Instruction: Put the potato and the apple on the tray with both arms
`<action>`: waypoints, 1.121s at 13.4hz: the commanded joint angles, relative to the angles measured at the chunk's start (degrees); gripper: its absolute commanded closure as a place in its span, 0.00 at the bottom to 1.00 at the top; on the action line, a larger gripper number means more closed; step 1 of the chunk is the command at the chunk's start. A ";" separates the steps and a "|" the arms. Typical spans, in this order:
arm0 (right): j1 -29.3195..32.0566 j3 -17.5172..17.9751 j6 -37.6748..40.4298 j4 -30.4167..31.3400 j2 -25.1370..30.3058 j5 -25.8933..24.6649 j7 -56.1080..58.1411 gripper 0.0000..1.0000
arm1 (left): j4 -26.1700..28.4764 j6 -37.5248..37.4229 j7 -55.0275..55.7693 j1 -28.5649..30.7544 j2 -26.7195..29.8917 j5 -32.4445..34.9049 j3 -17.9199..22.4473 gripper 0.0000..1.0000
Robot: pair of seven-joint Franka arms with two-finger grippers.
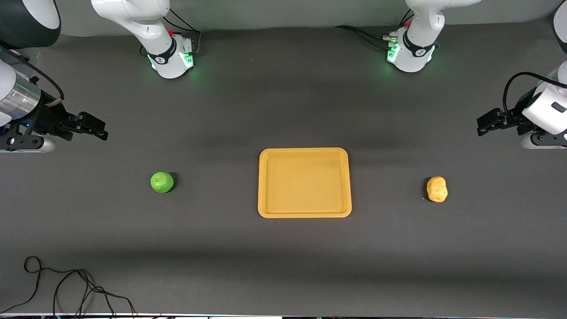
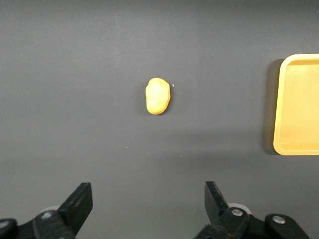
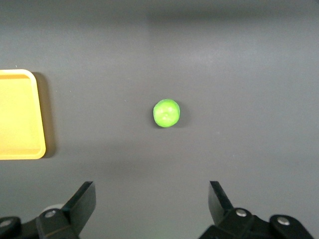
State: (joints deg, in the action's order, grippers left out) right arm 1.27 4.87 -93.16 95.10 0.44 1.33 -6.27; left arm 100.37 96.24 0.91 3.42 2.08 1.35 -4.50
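Observation:
The yellow-orange tray (image 1: pixel 304 153) lies empty in the middle of the table. The green apple (image 1: pixel 162 182) sits on the table toward the right arm's end, the lumpy potato (image 1: pixel 437 189) toward the left arm's end. My right gripper (image 1: pixel 95 126) hangs open and empty over bare table at its end; its wrist view shows the apple (image 3: pixel 166 113) and the tray's edge (image 3: pixel 17 114) beyond the open gripper (image 3: pixel 152 191). My left gripper (image 1: pixel 487 122) hangs open and empty at its end; its wrist view shows the potato (image 2: pixel 158 96), the tray (image 2: pixel 299 104) and the open gripper (image 2: pixel 148 191).
The two arm bases (image 1: pixel 172 57) (image 1: pixel 409 53) stand along the table's edge farthest from the front camera. A loose black cable (image 1: pixel 66 288) lies at the nearest edge, toward the right arm's end.

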 commanded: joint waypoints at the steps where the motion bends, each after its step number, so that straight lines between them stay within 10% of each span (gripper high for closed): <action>1: 0.76 0.41 0.96 0.08 0.44 -0.71 0.82 0.00 | -0.88 -1.32 -1.26 0.27 -0.14 -0.38 0.01 0.00; 7: 0.23 0.23 0.44 -0.27 -1.15 -0.71 0.82 0.00 | -1.05 0.96 -1.35 0.44 -2.33 -0.47 0.10 0.00; 15: -0.03 0.84 -0.61 0.26 -2.90 -4.03 1.00 0.00 | 4.40 23.10 -1.97 0.27 -21.21 0.15 0.28 0.00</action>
State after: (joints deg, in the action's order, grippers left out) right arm 1.25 5.32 -93.15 95.35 -1.19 0.05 -6.22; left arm 104.27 116.40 -0.08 3.65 -15.39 1.39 -4.19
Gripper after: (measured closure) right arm 0.000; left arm 0.000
